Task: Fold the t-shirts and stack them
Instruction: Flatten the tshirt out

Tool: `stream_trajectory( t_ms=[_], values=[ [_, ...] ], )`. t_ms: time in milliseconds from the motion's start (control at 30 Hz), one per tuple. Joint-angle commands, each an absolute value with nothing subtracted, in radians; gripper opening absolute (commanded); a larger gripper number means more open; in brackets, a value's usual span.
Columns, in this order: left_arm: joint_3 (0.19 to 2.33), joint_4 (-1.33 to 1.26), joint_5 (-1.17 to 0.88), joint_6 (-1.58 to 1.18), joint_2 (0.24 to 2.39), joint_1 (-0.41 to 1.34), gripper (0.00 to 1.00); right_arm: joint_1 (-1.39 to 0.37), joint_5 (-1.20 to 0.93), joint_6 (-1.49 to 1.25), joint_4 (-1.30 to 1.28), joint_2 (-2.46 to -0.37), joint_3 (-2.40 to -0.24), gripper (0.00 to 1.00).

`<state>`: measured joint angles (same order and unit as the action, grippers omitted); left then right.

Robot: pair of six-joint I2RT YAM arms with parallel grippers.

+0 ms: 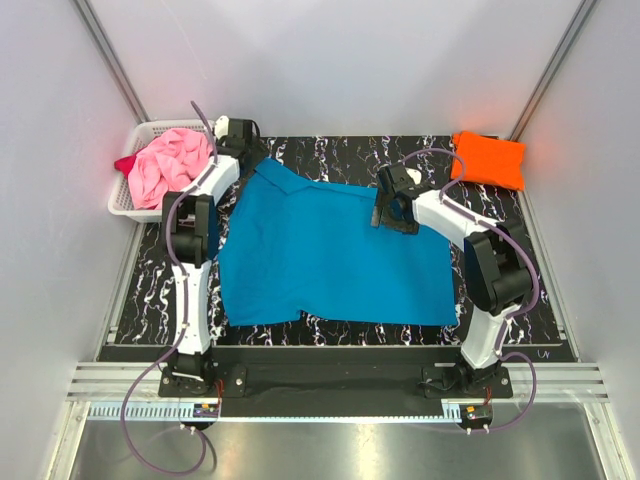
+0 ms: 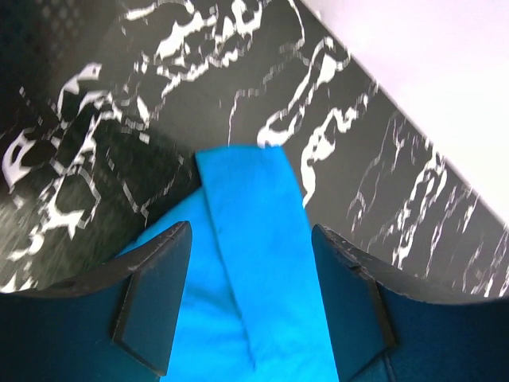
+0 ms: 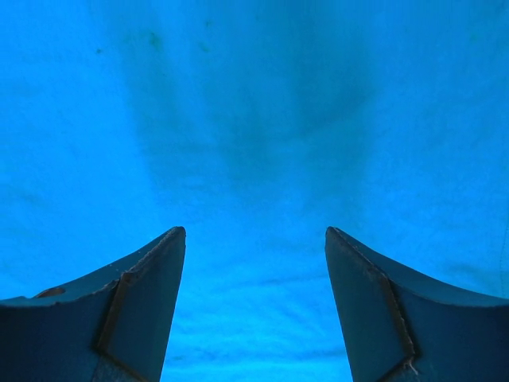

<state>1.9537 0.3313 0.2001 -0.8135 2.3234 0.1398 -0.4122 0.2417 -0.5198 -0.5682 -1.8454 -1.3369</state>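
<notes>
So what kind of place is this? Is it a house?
Probably a robot test booth, not a house: plain white walls box in a marbled table, a left arm and a right arm are bolted to its near edge, and a blue shirt lies spread.

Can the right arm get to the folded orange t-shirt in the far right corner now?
Probably yes. The right hand is open and empty over the turquoise t-shirt, and only bare table lies between it and the orange t-shirt.
</notes>
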Motion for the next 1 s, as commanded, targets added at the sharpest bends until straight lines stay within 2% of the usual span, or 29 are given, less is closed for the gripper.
stream_trajectory(
  t_ms=[0, 233, 533, 967],
  values=[
    [2.025, 0.281, 0.255, -0.888, 2.376, 0.123, 0.67, -0.402, 0.229, -0.505, -0.543, -1.855, -1.385, 0.77],
    [2.066, 0.290, 0.308, -0.963, 2.430, 0.115, 0.64, -0.388, 0.210, -0.502, -0.538, -1.844, -1.370, 0.77],
    [2.114, 0.304, 0.246, -1.032, 2.510, 0.115, 0.60, -0.383, 0.189, -0.505, -0.537, -1.827, -1.359, 0.77],
    [2.120, 0.316, 0.278, -1.043, 2.517, 0.121, 0.41, -0.377, 0.178, -0.508, -0.537, -1.816, -1.341, 0.77]
  ],
)
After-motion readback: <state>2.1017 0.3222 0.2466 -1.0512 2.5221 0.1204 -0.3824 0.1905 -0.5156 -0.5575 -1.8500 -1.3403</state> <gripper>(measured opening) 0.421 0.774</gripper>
